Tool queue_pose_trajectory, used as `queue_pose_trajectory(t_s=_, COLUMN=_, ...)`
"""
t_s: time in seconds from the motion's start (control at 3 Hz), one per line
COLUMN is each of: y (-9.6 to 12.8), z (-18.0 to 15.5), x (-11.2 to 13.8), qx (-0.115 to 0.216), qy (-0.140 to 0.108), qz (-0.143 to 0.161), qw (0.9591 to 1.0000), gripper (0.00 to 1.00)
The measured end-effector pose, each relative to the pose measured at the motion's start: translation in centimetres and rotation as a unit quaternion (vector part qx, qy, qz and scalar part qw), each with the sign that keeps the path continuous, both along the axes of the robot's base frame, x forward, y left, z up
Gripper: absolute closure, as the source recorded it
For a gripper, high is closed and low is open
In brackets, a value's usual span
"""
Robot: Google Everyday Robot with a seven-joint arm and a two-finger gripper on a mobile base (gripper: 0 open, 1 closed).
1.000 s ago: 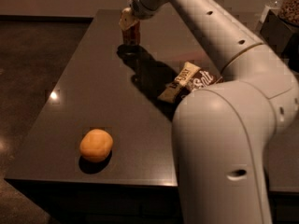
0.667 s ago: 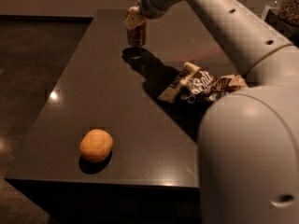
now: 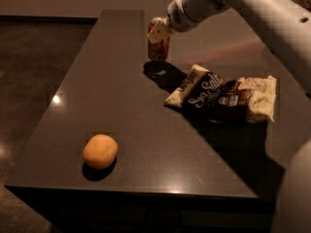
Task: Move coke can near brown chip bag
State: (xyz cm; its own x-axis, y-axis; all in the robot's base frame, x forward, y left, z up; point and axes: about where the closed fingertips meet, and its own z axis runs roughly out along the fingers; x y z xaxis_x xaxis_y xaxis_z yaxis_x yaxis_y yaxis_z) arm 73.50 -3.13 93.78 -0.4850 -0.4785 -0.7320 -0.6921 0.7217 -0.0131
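- At the far end of the bench (image 3: pixel 112 96), the coke can (image 3: pixel 158 47) has slid over to the right and a bit closer to the camera compared with a second ago. It's riding along with the pincer (image 3: pixel 159 31).
- The pincer is clamped around the upper half of the can, with one pale finger pad (image 3: pixel 160 32) showing across the front. I can't tell if the can's base is just off the bench or skimming it, but its shadow sits right under it.
- The big arm (image 3: pixel 252 4) has also swung out of the foreground, so the brown chip bag (image 3: pixel 221 98) is now in full view. It's lying flat, right of centre, with one cream end pointing back towards the can.
- For the task, I'd say that means the carry is well under way. The can is near the bag's closest corner but not touching it, so it probably needs only a short hop, then a set-down and release.
- As for other stuff, an orange (image 3: pixel 100 151) sits near the front left edge, well apart from both and not in the path.
- Nothing stands between the can and the bag. The only real risk I see is setting the can down on the bag's crinkly corner, where it could tip over.
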Motion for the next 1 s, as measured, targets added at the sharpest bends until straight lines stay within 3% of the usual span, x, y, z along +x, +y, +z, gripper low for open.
queue_pose_trajectory(t_s=0.67, y=-3.0, z=-1.9, x=-4.2, qx=0.008, qy=0.006, qz=0.014, qw=0.9998, gripper=1.0)
queue_pose_trajectory(t_s=1.0, y=-3.9, z=-2.4, x=-5.2, qx=0.005, qy=-0.001, qz=0.016, qw=0.9999, gripper=0.74)
